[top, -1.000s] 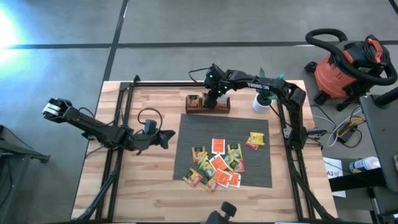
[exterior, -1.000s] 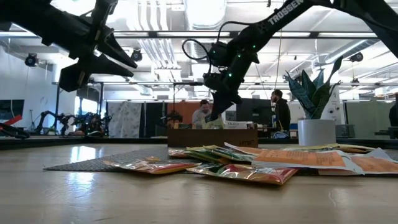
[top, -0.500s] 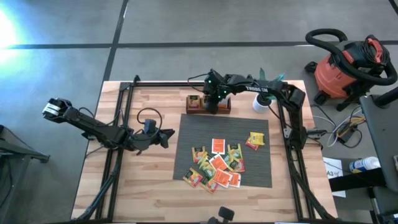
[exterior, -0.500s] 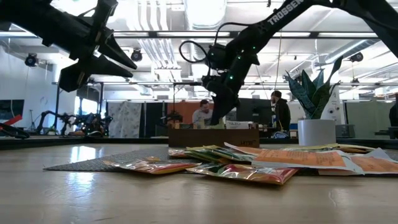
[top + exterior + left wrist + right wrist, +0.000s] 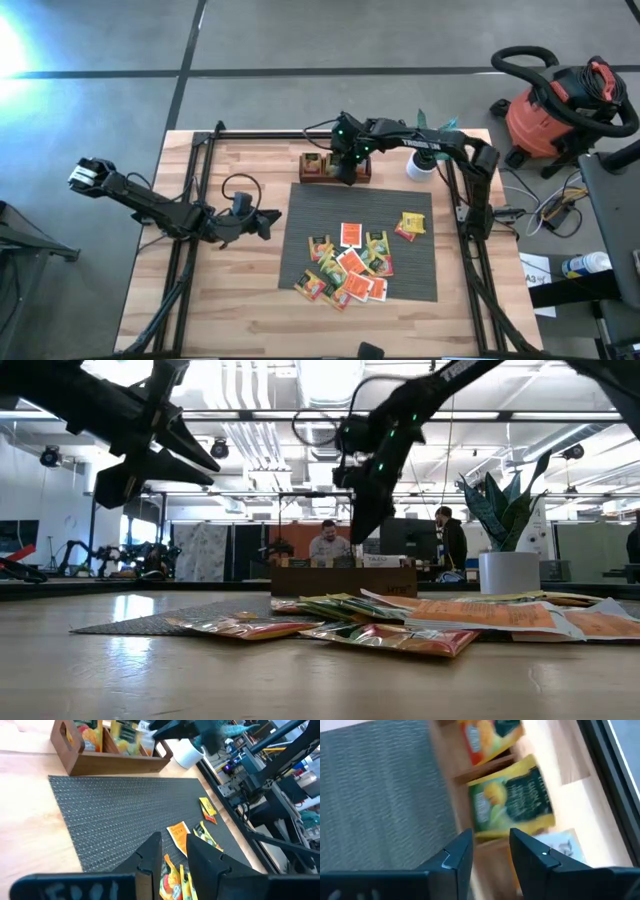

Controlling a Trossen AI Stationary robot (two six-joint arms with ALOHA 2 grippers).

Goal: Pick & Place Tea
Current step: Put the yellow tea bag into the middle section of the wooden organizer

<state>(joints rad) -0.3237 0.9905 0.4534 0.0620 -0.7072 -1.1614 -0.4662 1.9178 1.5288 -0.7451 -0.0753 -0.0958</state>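
1. Most of the tea lies heaped on the grey mat; a few sachets stand in the wooden tray.
2. My right gripper has just spread open above the tray, empty, its yellow-green sachet delivered.
3. My left gripper waits part-open beside the mat.

Right tool open, empty; left tool raised, slightly parted.

- Motion-blurred in the right wrist view: yellow-green sachet and orange sachet, print unreadable
- Wooden tray partly covered from above by the right gripper
- Lower sachets of the pile buried under upper ones
- White cup partly hidden behind a dark arm
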